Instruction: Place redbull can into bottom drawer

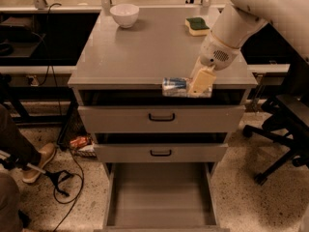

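gripper (200,83) at near edge of the surface (145,52), right of centre; jaws pinching redbull can (174,86); can held sideways, long axis left-right, sticking out left of jaws; bottom drawer (161,197) open, below and nearer; likely needs out, then down

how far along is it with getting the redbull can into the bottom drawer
Done: the bottom drawer stands pulled open, and the gripper is shut on the redbull can. In hand: the can is held on its side at the cabinet top's front edge, above the upper drawers. Left: carry it forward and down, then release it in the bottom drawer.
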`<state>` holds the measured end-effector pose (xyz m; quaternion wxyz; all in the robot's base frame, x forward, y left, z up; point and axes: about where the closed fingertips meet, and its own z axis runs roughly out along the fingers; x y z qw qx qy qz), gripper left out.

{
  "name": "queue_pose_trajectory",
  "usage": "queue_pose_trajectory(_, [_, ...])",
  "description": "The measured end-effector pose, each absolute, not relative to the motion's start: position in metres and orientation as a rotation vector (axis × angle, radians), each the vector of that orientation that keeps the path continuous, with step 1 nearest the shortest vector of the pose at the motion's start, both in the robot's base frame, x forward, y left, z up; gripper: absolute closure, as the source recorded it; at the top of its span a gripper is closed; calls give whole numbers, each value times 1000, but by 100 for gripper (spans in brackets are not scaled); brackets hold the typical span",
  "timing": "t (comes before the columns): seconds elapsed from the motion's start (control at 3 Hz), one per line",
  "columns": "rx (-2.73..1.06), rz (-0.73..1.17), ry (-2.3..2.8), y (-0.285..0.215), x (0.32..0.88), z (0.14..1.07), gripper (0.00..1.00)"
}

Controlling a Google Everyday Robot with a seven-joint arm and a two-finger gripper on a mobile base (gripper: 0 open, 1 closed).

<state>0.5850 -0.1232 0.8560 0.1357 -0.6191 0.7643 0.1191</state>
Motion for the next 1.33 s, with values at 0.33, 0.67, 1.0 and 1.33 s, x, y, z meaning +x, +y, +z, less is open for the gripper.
queue_pose_trajectory(0.33, [-1791, 355, 2212, -122, 585, 853, 100])
queue_pose_trajectory(0.67, [-1775, 430, 2205, -114, 564, 840, 100])
queue_pose_trajectory(1.0, [-1713, 609, 2180, -83, 521, 807, 100])
queue_pose_trajectory(1.33, [-1580, 776, 2166, -34, 470, 734, 100])
